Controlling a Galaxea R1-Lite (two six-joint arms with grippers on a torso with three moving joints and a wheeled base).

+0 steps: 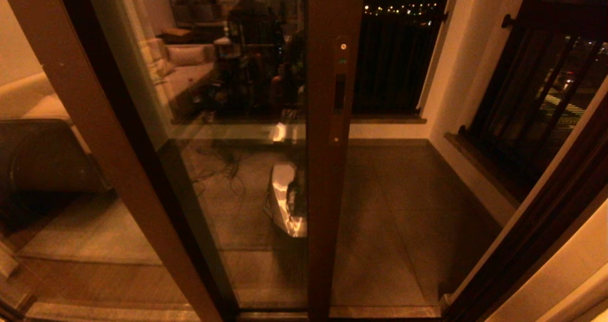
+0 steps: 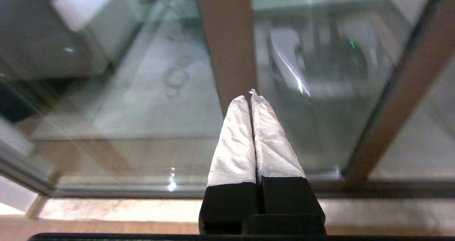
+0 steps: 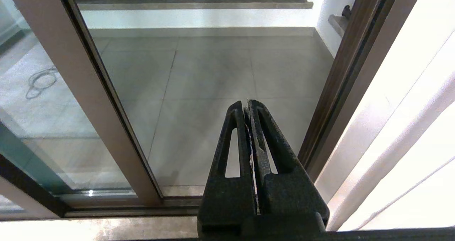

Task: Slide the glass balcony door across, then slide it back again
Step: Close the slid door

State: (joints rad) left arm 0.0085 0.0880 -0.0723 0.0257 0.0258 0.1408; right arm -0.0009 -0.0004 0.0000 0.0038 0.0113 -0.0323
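The glass balcony door [image 1: 247, 122] is a tall reflective pane whose dark brown upright rail [image 1: 332, 179] stands mid-view and bears a slim handle slot [image 1: 339, 91] and a small round lock [image 1: 343, 46]. To the right of the rail lies an open gap onto the balcony. Neither gripper shows in the head view. My left gripper [image 2: 249, 97], with white-wrapped fingers, is shut on nothing and hangs low in front of a brown upright [image 2: 227, 38] and the glass. My right gripper [image 3: 246, 104] is shut and empty, facing the open gap beside the door's rail [image 3: 85, 98].
A second brown-framed pane [image 1: 95, 122] slants at the left, with a dark sofa [image 1: 42, 156] behind it. The fixed door frame [image 1: 532, 227] and a pale wall bound the gap on the right. The floor track [image 3: 117, 203] runs along the threshold. Tiled balcony floor [image 1: 399, 208] lies beyond.
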